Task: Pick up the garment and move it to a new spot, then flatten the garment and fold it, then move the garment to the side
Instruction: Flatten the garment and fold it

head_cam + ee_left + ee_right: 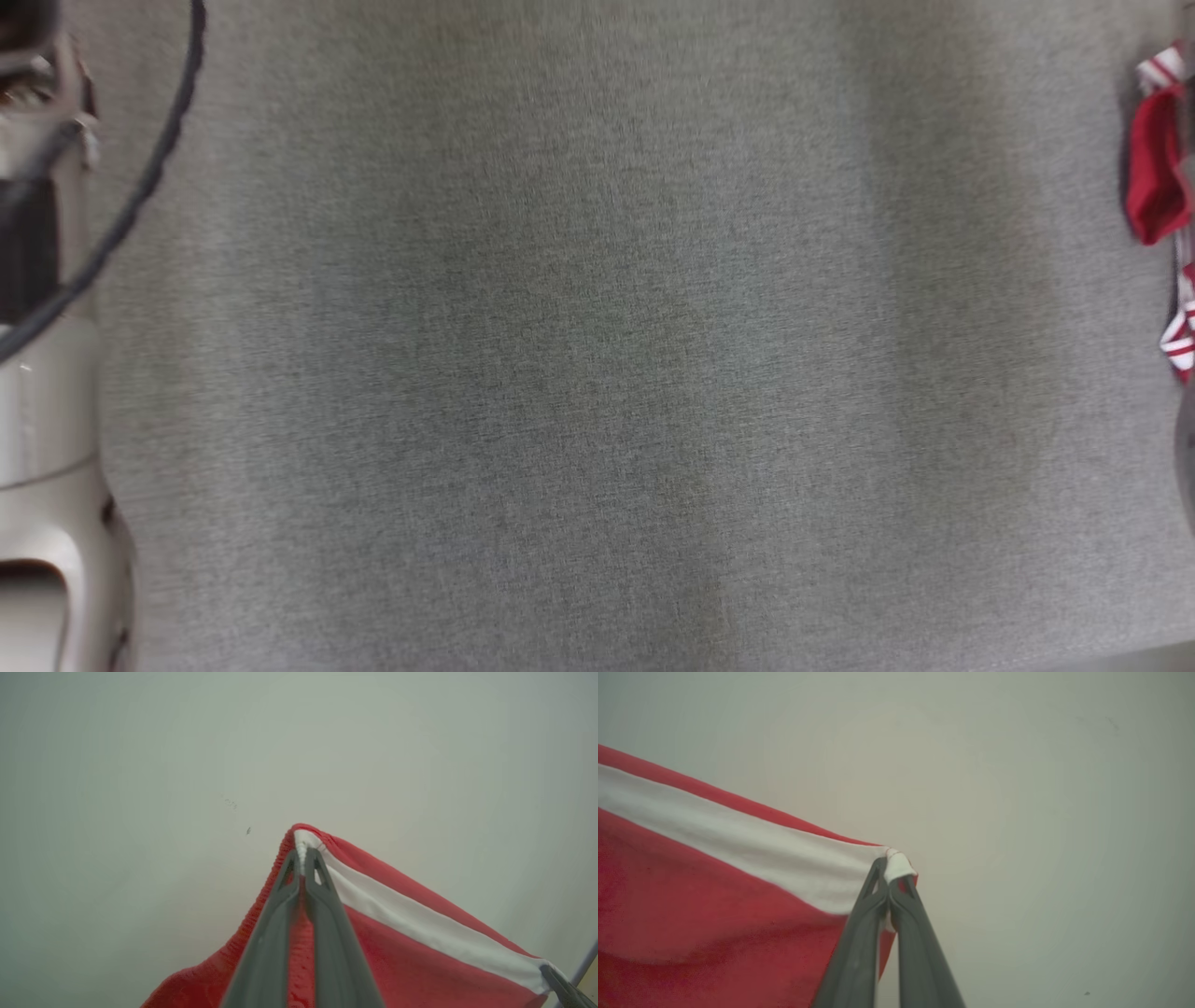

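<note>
The garment is red cloth with a white stripe. In the left wrist view my left gripper (302, 856) is shut on a corner of the garment (411, 961), which stretches taut to the lower right. There the tip of another dark gripper (563, 989) pinches its far corner. In the right wrist view my right gripper (888, 868) is shut on the white-striped corner of the garment (714, 896), which spreads away to the left. In the head view some other red and white cloth shows at the right edge.
A grey fabric-covered table (597, 355) spreads across the head view. A pale robot arm (47, 467) with a black cable (140, 196) runs down the left edge. Behind both wrist views is a plain pale surface (187, 765).
</note>
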